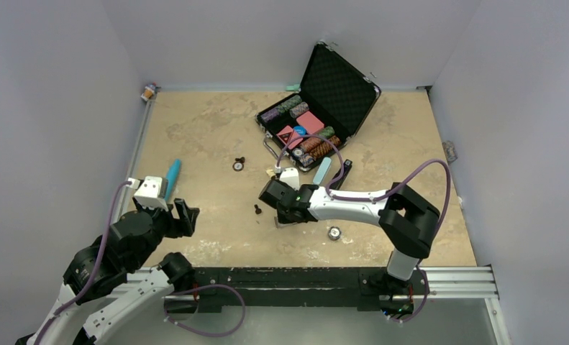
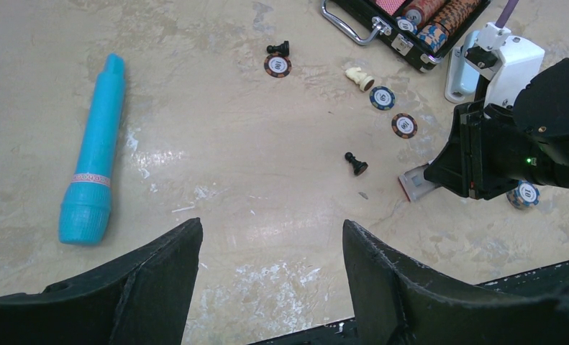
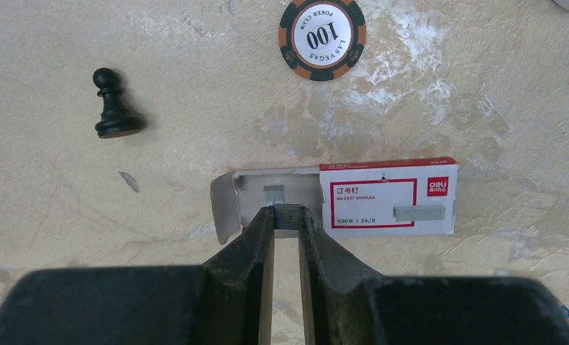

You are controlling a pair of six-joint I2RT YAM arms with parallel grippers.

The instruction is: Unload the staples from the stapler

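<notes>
staples (image 3: 288, 215): tiny grey strip, pinched btwn nearly shut R fingers (image 3: 256, 241) at open red-white box (image 3: 385, 198) | L fingers (image 2: 159, 273) wide open, empty | table (image 3: 87, 237) beige, mottled | walls (image 1: 51, 108) pale grey

Left arm (image 1: 116, 248) and right arm (image 1: 353, 205): black joints, white link casings, purple cables (image 1: 419, 165), white wrist housings (image 1: 150, 191), rough-edged black fingers (image 2: 152, 280)

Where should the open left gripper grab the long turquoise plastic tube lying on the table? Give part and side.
Take the turquoise tube across its middle barrel, from straight above, pinching its two long sides. It lies flat on the table, so nothing fits beneath; the far tip tapers and the near cap is thicker.
</notes>
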